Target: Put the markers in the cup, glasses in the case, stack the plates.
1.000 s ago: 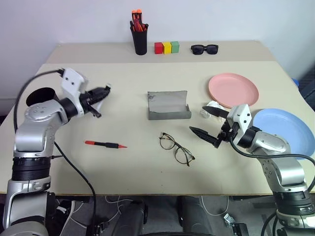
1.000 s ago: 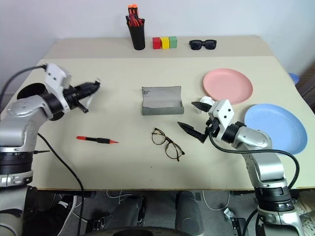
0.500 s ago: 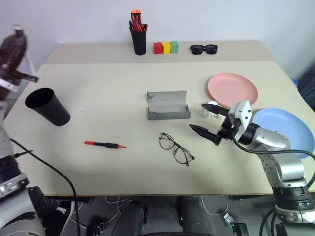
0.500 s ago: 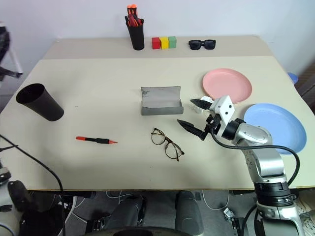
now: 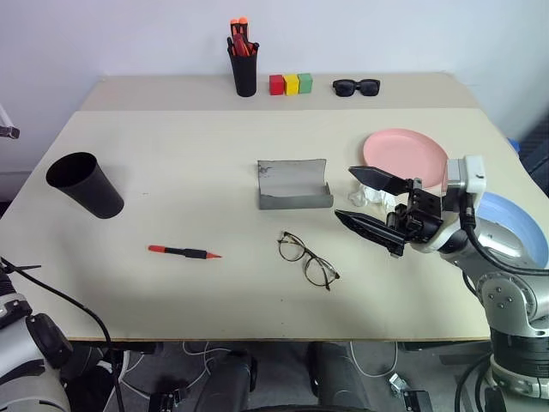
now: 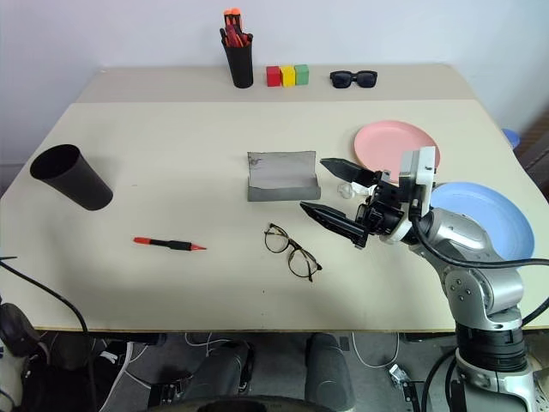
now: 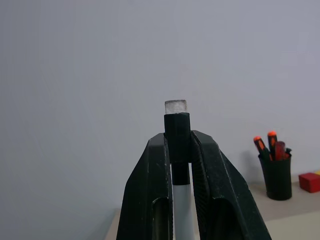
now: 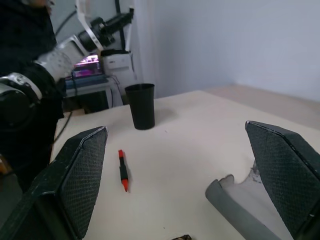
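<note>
My left gripper (image 7: 177,137) is raised off the table's left side, shut on a marker (image 7: 177,119) with a black end and a whitish barrel. It also shows high up as the left gripper (image 8: 119,21) in the right wrist view. A second marker (image 5: 184,252), black with red ends, lies on the table. The black cup (image 5: 83,184) stands upright at the left. The glasses (image 5: 307,260) lie folded in front of the open grey case (image 5: 293,184). My right gripper (image 5: 344,193) hovers open to the right of both, near the pink plate (image 5: 405,157) and the blue plate (image 5: 519,245).
A black pen holder (image 5: 244,64) with red-orange pens, three coloured blocks (image 5: 291,83) and black sunglasses (image 5: 356,85) stand along the back table. A small white crumpled thing (image 5: 371,196) lies beside the pink plate, under my right gripper.
My left arm has swung up and out to the left with its marker, uncovering the cup. The right gripper has risen a little and rolled, still open.
</note>
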